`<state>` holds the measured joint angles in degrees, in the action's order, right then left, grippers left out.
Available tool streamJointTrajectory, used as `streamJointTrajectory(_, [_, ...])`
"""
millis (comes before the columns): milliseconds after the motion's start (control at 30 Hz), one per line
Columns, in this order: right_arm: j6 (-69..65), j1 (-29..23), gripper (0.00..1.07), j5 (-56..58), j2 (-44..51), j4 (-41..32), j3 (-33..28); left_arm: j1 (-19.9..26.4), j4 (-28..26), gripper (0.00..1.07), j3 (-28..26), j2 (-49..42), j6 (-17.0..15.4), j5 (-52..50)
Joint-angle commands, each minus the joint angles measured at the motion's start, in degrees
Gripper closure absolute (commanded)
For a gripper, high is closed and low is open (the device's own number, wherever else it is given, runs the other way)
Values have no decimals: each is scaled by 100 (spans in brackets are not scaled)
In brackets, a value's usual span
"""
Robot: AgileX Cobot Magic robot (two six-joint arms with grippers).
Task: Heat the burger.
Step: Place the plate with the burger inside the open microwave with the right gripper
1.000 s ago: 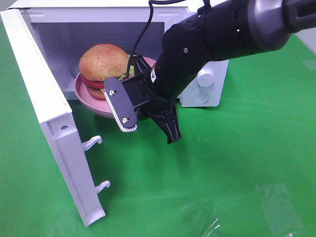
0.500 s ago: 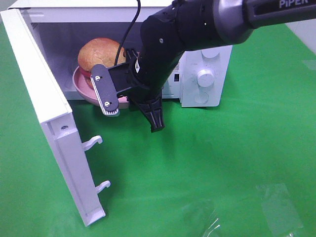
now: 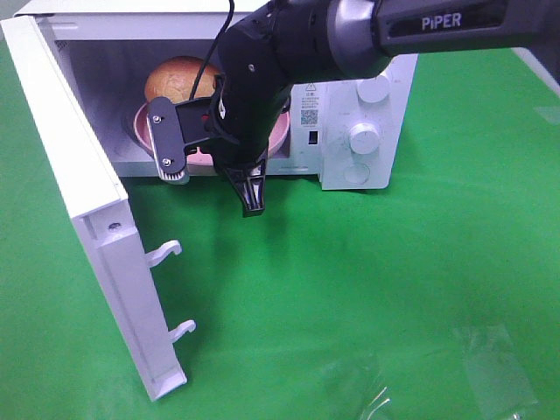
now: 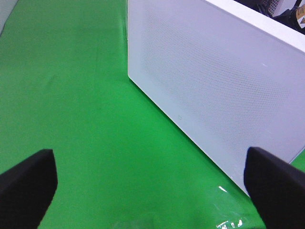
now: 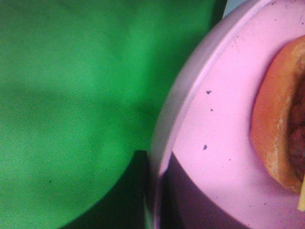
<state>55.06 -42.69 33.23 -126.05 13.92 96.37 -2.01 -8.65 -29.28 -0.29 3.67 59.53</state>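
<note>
The glossy golden-brown burger (image 3: 179, 79) sits on a round pink plate (image 3: 140, 127) just inside the mouth of the white boxy microwave oven (image 3: 363, 131), whose door (image 3: 79, 201) stands open. The black right gripper (image 3: 213, 192) hangs at the microwave's mouth, fingers nearly closed, at the plate's front rim. The left gripper (image 4: 152, 191), facing the outside of the microwave's door, is spread wide and holds nothing.

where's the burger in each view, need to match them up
exterior high: burger upper left, inside the open microwave, on the pink plate.
left wrist: not in it.
right wrist: burger at the picture's right edge, on the pink plate.
shared landmark: the green cloth, in all three.
</note>
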Motion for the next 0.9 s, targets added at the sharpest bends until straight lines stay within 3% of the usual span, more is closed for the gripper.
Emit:
streamJointTrajectory(33, [-223, 23, 107, -178, 6, 241, 229, 11, 0, 6, 6, -103, 17, -40])
streamJointTrajectory(900, [-751, 86, 105, -264, -842, 435, 1541, 11, 17, 6, 6, -103, 17, -34])
